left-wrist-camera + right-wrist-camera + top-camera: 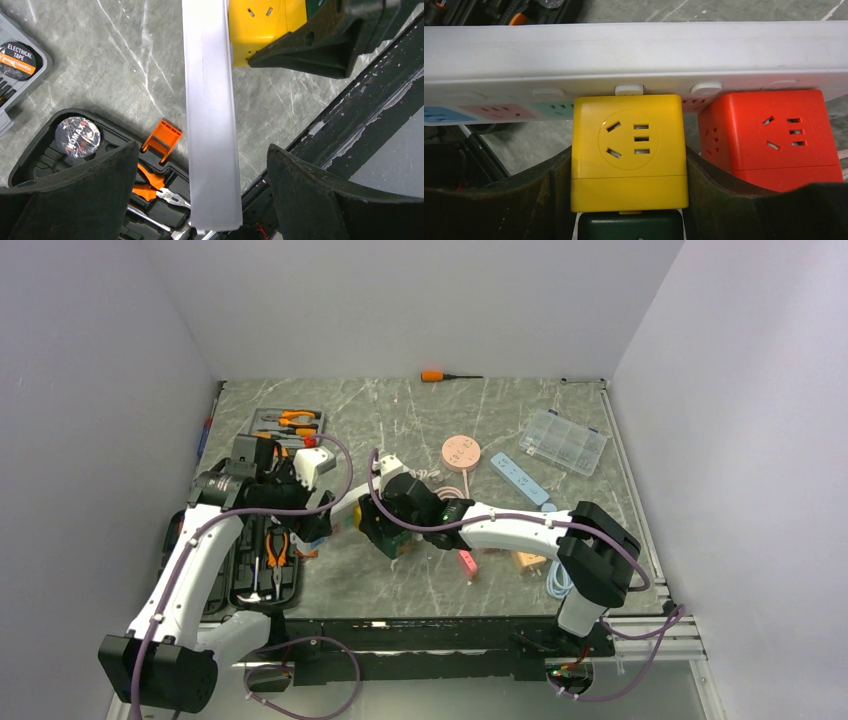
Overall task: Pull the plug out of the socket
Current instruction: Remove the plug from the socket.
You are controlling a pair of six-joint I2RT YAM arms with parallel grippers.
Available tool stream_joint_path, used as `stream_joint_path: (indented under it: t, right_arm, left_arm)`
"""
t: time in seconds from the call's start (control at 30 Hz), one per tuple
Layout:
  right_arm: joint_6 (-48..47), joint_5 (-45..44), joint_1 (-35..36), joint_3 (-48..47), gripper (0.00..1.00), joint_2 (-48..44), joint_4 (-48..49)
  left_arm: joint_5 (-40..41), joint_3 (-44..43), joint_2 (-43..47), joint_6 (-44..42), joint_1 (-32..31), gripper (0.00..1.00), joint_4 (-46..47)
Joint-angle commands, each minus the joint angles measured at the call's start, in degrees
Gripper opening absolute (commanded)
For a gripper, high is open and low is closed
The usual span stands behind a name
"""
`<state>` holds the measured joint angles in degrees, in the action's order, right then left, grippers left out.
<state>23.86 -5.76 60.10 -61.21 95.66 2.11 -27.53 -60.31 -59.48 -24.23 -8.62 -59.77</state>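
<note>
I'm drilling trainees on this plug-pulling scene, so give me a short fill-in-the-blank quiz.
The plug in the right gripper is coloured ____.
The cube beside it is ____.
The left gripper straddles the socket with jaws ____.
Answers: yellow; red; open.

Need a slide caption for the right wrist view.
Right tool grips the yellow cube plug seated in the white power strip, with a red cube plugged in beside it.

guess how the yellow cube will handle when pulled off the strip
The yellow cube looks rigid, smooth plastic, so the right gripper may slip. The strip looks light and may come along, since the left gripper stands open around it.
</note>
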Motion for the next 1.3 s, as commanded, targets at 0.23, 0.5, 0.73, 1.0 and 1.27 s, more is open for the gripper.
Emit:
stream_joint_path:
  t: [0.23,0.5,0.73,1.0,1.27]
  right_arm:
    - [1.05,2.33,0.25,-4.00,0.00,-5.31,12.92]
    - [2.94,5.09,0.19,-3.09,0.00,-7.52,16.48]
    - [3.77,8.68,0.20,-4.01,0.00,-7.44,18.20]
    - [4.15,9.56,0.08,-3.65,0.00,-8.81,18.26]
    - [4.89,9.76,0.17,-0.70,0.00,-10.22,17.16]
  left_arm:
    - [-2.01,1.03,-2.36,0.77,-2.16,0.99,3.32]
    - [-1.71,1.34,-3.62,1.99,-2.45,0.99,4.65]
    - [1.88,3.30,-2.74,2.77,-2.50,0.93,6.48]
    - [5.99,3.97,-2.04,2.00,-2.88,0.54,8.01]
    - [9.85,4.09,-0.70,1.19,-3.51,0.28,8.90]
